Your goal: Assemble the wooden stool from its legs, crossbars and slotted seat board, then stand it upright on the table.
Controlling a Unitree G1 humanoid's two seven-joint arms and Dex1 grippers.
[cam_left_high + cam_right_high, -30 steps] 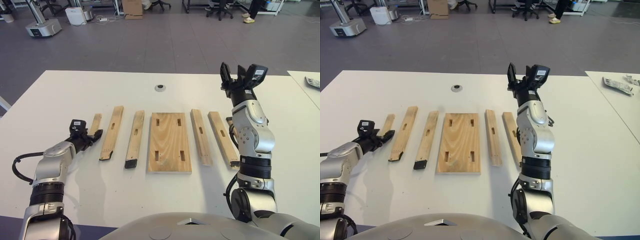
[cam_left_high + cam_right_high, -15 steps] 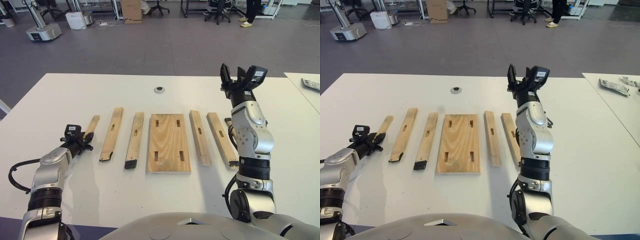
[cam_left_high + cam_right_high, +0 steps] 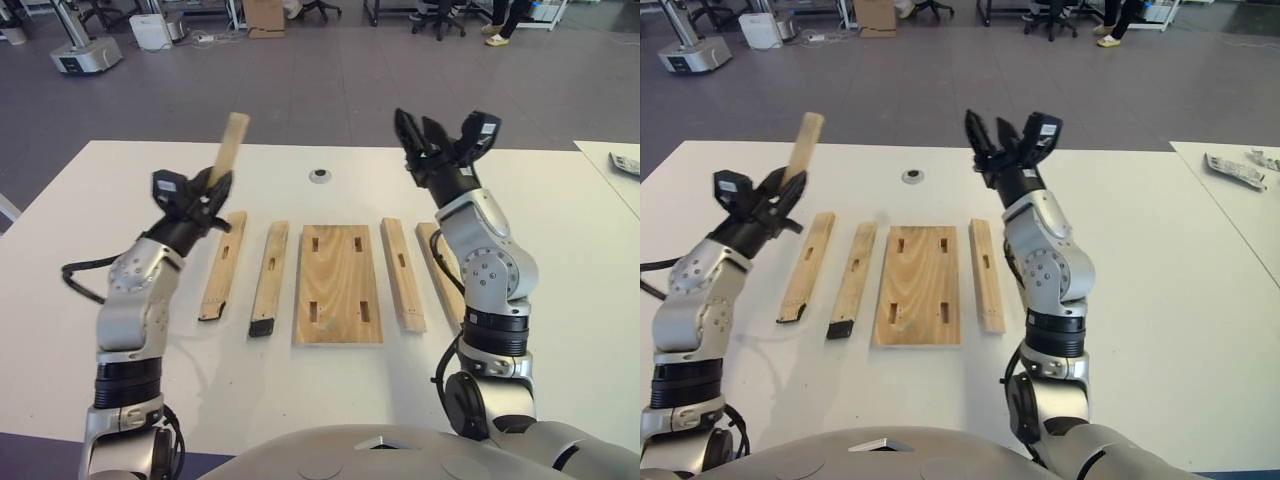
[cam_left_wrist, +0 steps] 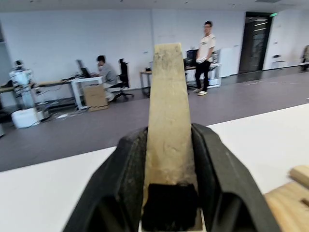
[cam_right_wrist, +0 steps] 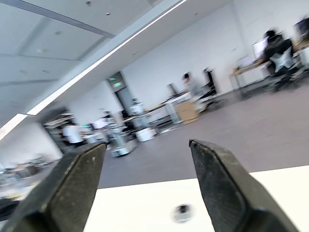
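Here, in the left eye view, the left gripper (image 3: pixel 208 192) pinches the lower end of a short crossbar (image 3: pixel 232 138), held tilted in the air over the left side of the table (image 3: pixel 100 190). The right gripper (image 3: pixel 416 126) is raised toward the far edge, its jaws spread. The slotted seat board (image 3: pixel 338 285) lies flat mid-table, with two legs (image 3: pixel 224 265) to its left and two more (image 3: pixel 402 272) to its right. In the left wrist view, both black fingers (image 4: pixel 120 183) press the crossbar's sides. In the right wrist view, the fingers (image 5: pixel 72 193) stand wide apart, a small round grommet (image 5: pixel 182 212) on the table beyond them.
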